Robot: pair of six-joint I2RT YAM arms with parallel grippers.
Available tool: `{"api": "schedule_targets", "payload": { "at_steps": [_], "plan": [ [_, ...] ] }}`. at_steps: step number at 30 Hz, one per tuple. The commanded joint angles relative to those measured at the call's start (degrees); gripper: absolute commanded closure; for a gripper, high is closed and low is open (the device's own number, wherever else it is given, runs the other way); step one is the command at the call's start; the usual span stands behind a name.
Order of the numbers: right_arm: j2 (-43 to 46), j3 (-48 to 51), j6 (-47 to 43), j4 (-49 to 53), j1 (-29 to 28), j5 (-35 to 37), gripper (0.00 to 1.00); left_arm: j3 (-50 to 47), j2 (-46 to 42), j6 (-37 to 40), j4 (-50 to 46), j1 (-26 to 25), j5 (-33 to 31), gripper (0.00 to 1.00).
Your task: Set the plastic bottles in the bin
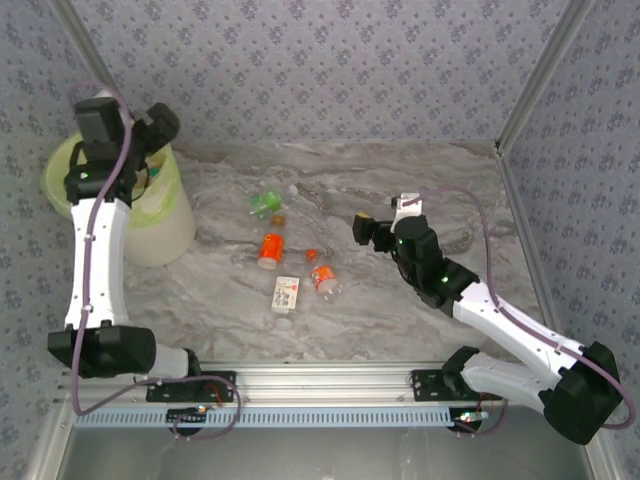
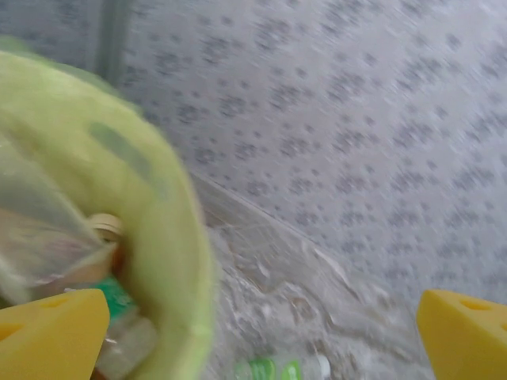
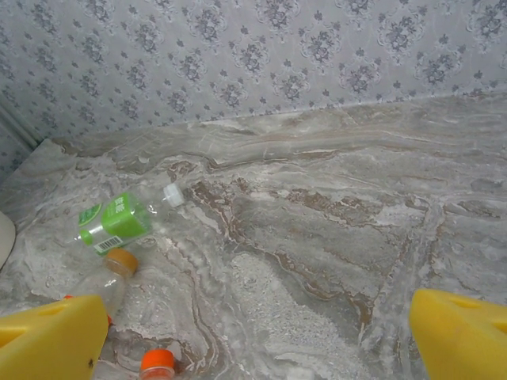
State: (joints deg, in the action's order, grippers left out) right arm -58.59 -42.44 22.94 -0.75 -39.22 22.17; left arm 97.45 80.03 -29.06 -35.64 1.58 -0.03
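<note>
Yellow fingertips (image 2: 49, 336) of the left gripper (image 2: 257, 348) stand spread wide with nothing between them. The gripper hangs over the mouth of the bin (image 1: 165, 225), at the rim on the worktop's side. Just beside one fingertip, inside the yellow-green liner (image 2: 170, 237), lie what look like binned bottles (image 2: 119, 301). A tan cap and a green label show there, though blur makes them hard to count. The left arm (image 1: 95, 250) rises steeply from its base, its wrist bent over the bin at the far left of the worktop (image 1: 400, 180).

The right gripper (image 3: 255, 344) is likewise spread and empty, hovering above bare marble right of centre. To its left a green-labelled bottle (image 3: 119, 220) with a white cap lies on its side. A clear bottle (image 3: 111, 277) with an orange cap lies just beside it. Nearer the arms' bases lie an orange-labelled bottle (image 1: 271, 248), a white-labelled bottle (image 1: 287, 293) and a red-labelled bottle (image 1: 323, 277), all apart from both grippers. The right arm (image 1: 500, 320) reaches low and diagonally from the near right corner.
</note>
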Motion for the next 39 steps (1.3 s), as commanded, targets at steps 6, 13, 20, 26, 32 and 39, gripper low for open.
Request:
{"api": "schedule_targets", "payload": {
  "at_steps": [6, 13, 20, 26, 32, 39],
  "plan": [
    [0.6, 0.0, 1.2, 1.3, 0.4, 1.5, 0.0, 2.5, 3.2, 16.4, 0.4, -13.4, 0.6, 0.0],
    [1.1, -0.1, 2.1, 2.3, 0.6, 3.1, 0.0, 6.7, 11.2, 29.2, -5.6, -22.8, 1.7, 0.0],
    [1.2, -0.8, 2.4, 3.9, 0.7, 3.3, 0.0, 13.6, 23.0, 34.0, -14.0, -25.2, 1.3, 0.01],
    [2.4, -0.3, 1.0, 3.8, 0.7, 2.2, 0.0, 19.5, 31.3, 37.2, -20.6, -24.9, 1.6, 0.01],
    [3.0, -0.1, 1.3, 4.4, 0.6, 2.0, 0.0, 26.0, 40.4, 37.6, -26.5, -22.6, 4.3, 0.0],
    [4.1, -0.3, 2.3, 6.7, 0.7, 2.5, 0.0, 33.0, 51.9, 40.0, -28.6, -21.0, 0.1, 0.01]
  ]
}}
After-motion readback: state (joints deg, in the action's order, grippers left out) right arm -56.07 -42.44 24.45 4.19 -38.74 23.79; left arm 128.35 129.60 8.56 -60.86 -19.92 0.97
